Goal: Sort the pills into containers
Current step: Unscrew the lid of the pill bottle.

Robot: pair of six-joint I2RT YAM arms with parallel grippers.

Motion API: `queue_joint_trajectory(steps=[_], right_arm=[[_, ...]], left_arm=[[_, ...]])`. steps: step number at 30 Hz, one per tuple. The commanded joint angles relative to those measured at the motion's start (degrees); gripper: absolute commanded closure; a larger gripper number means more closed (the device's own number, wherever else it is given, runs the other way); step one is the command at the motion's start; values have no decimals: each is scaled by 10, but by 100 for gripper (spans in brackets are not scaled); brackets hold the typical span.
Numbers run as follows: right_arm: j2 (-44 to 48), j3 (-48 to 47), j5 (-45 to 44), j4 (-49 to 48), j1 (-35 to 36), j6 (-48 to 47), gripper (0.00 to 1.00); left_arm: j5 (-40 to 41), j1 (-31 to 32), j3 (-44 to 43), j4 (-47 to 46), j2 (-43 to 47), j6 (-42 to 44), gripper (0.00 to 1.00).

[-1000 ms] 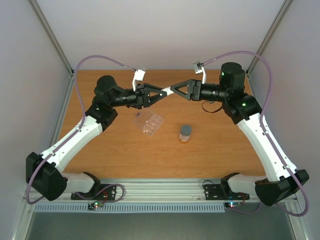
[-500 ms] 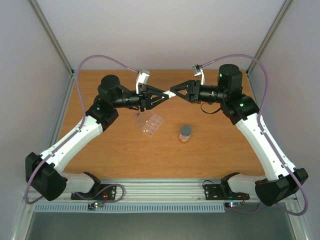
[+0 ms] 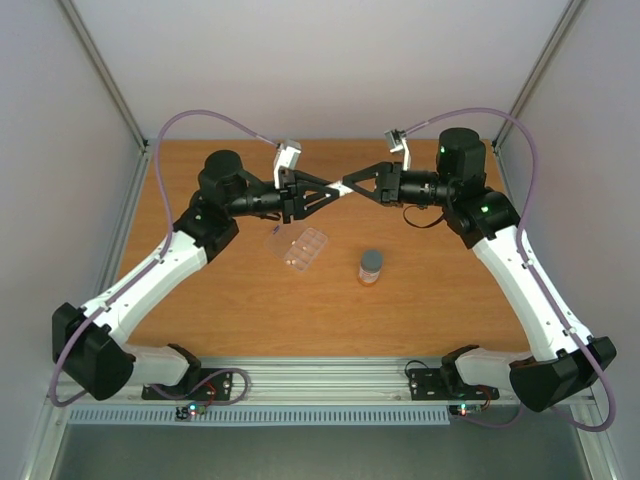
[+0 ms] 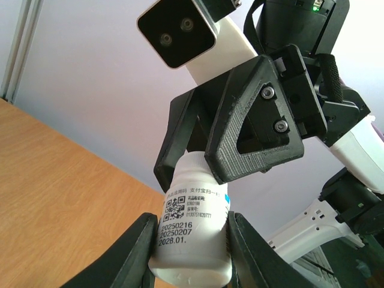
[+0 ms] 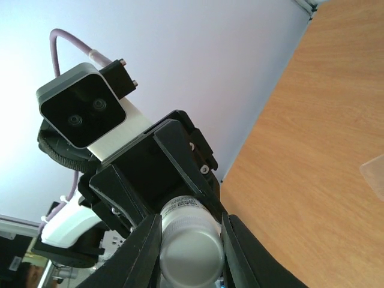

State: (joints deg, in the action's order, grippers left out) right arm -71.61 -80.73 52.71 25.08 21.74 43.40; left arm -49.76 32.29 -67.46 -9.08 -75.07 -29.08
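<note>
The table (image 3: pixel 440 300) at the centre of the frame is smooth wood-grain board with a low sheen. The pill box (image 3: pixel 303 248) on it is clear, glossy plastic. At the bottom of the left wrist view, the white bottle (image 4: pixel 192 240) is smooth plastic with a printed paper label. The right gripper (image 4: pixel 197 165) above it is matt black plastic, finely ridged.

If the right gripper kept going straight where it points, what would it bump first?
The jaws of the right gripper are already around the white bottle. Pushing straight on, it would most likely bump the left gripper, which holds the bottle's other end, facing it.
</note>
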Motion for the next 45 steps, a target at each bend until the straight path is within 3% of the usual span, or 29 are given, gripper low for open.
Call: queue_joint_trajectory(steps=[1, 5, 9, 19, 21, 29, 33, 38, 45], right_arm=[[3, -30, 15, 30, 0, -96, 96], [29, -20, 38, -7, 0, -205, 96], [52, -8, 36, -34, 0, -287, 97], [49, -9, 56, -57, -1, -310, 93], [47, -12, 60, -60, 0, -306, 91], [49, -14, 60, -76, -1, -267, 57], [50, -17, 59, -89, -2, -232, 48], [45, -26, 32, -71, -2, -190, 39], [35, -23, -3, -56, -7, -92, 39]], left_arm=[[-11, 0, -12, -55, -11, -45, 100], [-59, -9, 3, -160, -31, -171, 100], [-94, -12, -4, -198, -47, -254, 100], [-107, -13, -2, -260, -50, -344, 100], [-107, -13, 1, -269, -51, -349, 100], [-102, -12, 9, -289, -51, -349, 100], [-97, -12, 11, -269, -47, -333, 100], [-87, -12, 12, -242, -39, -301, 100], [-58, -12, -12, -149, -21, -211, 100]])
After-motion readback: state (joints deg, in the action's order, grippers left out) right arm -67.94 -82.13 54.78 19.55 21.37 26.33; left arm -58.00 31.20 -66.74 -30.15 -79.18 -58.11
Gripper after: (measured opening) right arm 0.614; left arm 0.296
